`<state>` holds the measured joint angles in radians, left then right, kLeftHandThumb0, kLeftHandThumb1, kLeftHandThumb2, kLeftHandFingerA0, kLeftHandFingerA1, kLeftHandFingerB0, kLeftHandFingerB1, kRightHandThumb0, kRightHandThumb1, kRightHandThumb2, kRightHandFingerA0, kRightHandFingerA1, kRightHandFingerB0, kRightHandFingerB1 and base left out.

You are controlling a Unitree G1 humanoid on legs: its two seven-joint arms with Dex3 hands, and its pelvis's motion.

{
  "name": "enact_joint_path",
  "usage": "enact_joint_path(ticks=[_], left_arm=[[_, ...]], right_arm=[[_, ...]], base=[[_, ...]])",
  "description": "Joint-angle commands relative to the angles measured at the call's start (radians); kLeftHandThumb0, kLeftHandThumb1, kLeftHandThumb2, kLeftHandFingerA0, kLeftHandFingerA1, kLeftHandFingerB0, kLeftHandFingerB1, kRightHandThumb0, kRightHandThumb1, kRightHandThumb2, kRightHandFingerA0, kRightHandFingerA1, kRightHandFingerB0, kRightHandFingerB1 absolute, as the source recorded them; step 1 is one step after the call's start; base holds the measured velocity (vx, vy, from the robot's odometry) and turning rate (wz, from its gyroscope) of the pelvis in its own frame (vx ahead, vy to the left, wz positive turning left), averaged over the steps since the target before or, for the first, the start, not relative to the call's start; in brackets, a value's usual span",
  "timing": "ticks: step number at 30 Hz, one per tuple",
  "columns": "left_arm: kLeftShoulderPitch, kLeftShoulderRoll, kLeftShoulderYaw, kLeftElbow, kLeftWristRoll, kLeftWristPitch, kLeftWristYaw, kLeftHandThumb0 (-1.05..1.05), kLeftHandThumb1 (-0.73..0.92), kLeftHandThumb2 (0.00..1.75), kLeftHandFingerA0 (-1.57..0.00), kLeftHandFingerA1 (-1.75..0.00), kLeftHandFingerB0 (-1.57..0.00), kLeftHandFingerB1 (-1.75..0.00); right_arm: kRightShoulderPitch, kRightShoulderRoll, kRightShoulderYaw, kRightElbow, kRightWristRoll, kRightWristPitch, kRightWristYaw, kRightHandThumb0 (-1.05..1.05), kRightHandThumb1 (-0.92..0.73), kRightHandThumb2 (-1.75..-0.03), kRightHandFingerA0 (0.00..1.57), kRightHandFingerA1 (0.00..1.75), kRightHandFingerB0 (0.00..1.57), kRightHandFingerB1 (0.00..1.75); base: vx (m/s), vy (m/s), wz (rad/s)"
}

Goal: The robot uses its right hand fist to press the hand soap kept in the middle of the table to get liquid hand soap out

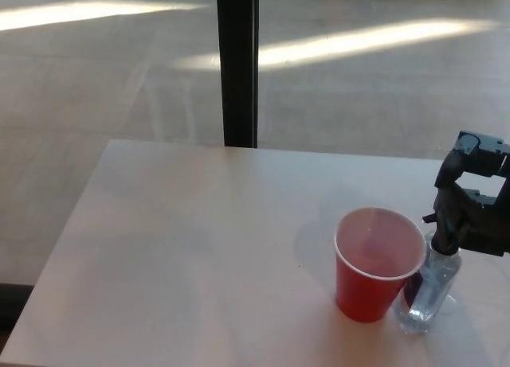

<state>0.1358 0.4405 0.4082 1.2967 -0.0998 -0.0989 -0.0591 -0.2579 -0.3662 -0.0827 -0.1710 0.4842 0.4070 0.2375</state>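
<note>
A pale, smooth rectangular table [199,247] is filling most of the head view, and its whole left half is lying bare. The robot's left hand is not showing anywhere.

Moving rightward, a red plastic cup with a white rim [376,265] is standing upright near the table's right edge, toward the front edge, with its mouth open to the camera. Nothing can be made out inside it.

Touching the cup on its right side, a small clear plastic soap bottle with a black pump head [429,289] is standing upright, closer still to the right edge. So the soap is sitting at the right side of the table, not in its middle. The pump's neck is showing just under the dark hand.

Coming in from the right edge of the view, the robot's black right hand [470,216] is sitting directly on top of the pump. Its fingers are closed, not spread.

The step in hand appears to be the press itself: the hand is meeting the pump top. The next move seems to call for a straight downward push, kept centred over the pump so the light bottle is not tipping against the cup.
</note>
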Motion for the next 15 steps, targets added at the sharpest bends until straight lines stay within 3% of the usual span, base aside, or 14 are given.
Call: enact_joint_path(ticks=[1,4,5,7,14,15], left_arm=[[0.003,0.016,-0.004,-0.002,-0.006,-0.023,-0.001,-0.56,0.73,0.61,-0.77,-0.69,-0.6,-0.55],[0.002,0.014,0.003,-0.001,-0.014,-0.02,0.003,-0.56,0.72,0.61,-0.77,-0.67,-0.6,-0.53],[0.001,0.014,0.004,-0.001,-0.014,-0.019,0.003,-0.56,0.72,0.61,-0.77,-0.67,-0.61,-0.53],[0.0,0.014,0.001,0.001,-0.01,-0.019,0.006,-0.57,0.72,0.61,-0.78,-0.67,-0.6,-0.53],[-0.001,0.014,-0.001,-0.001,-0.006,-0.031,0.008,-0.56,0.73,0.62,-0.81,-0.7,-0.61,-0.55],[-0.003,0.015,-0.001,-0.003,-0.007,-0.031,0.008,-0.57,0.73,0.62,-0.81,-0.71,-0.65,-0.57]], right_arm=[[0.1,-0.041,0.057,0.104,-0.1,0.041,0.029,-0.12,-0.56,-1.26,0.95,1.75,0.65,1.69],[0.099,-0.042,0.059,0.156,-0.104,-0.001,0.04,-0.14,-0.55,-1.24,0.95,1.75,0.64,1.74],[0.101,-0.041,0.06,0.162,-0.103,-0.007,0.041,-0.16,-0.56,-1.26,0.93,1.75,0.71,1.65],[0.101,-0.043,0.07,0.178,-0.113,-0.019,0.037,-0.16,-0.55,-1.26,0.93,1.75,0.7,1.64],[0.128,-0.025,0.086,0.174,-0.105,-0.013,-0.008,-0.16,-0.64,-1.14,0.91,1.75,0.71,1.61],[0.128,-0.016,0.088,0.187,-0.099,-0.024,-0.004,-0.18,-0.65,-1.07,0.96,1.75,0.67,1.69]], base=[[0.0,0.0,0.0],[0.0,0.0,0.0],[0.0,0.0,0.0],[0.0,0.0,0.0],[0.0,0.0,0.0],[0.0,0.0,0.0]])
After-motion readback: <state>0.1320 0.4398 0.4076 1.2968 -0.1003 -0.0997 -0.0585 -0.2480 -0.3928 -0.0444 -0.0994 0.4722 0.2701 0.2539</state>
